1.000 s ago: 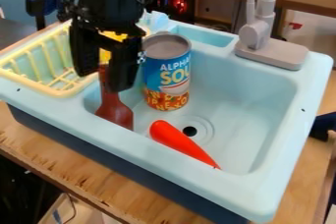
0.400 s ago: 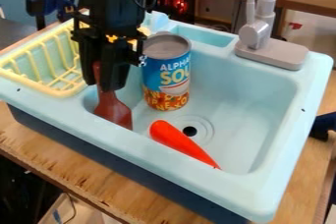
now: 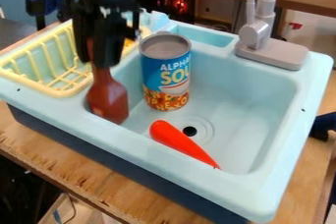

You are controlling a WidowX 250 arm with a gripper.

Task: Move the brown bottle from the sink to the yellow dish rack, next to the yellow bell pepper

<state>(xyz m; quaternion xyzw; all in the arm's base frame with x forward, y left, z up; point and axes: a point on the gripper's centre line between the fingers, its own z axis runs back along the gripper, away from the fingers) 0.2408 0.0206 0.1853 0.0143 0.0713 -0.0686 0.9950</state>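
The gripper (image 3: pixel 96 60) hangs over the left end of the light blue sink (image 3: pixel 263 100), shut on the handle of a brown spatula (image 3: pixel 109 101). The spatula hangs blade down inside the basin's left end, by the front wall; the upper part of its handle is hidden between the fingers. To its right a soup can (image 3: pixel 166 73) stands upright. A red, cone-shaped toy (image 3: pixel 182 142) lies in the basin, in front of the drain.
A yellow dish rack (image 3: pixel 62 90) sits at the sink's left, beside the gripper, with something yellow (image 3: pixel 127 47) partly hidden behind the arm. The grey faucet (image 3: pixel 270 51) rises from the back right rim. A wooden table edge (image 3: pixel 98 181) runs along the front.
The gripper has closed on the spatula's handle and risen slightly. The spatula's blade has shifted up and a little left with it. The can and the red toy have stayed in place.
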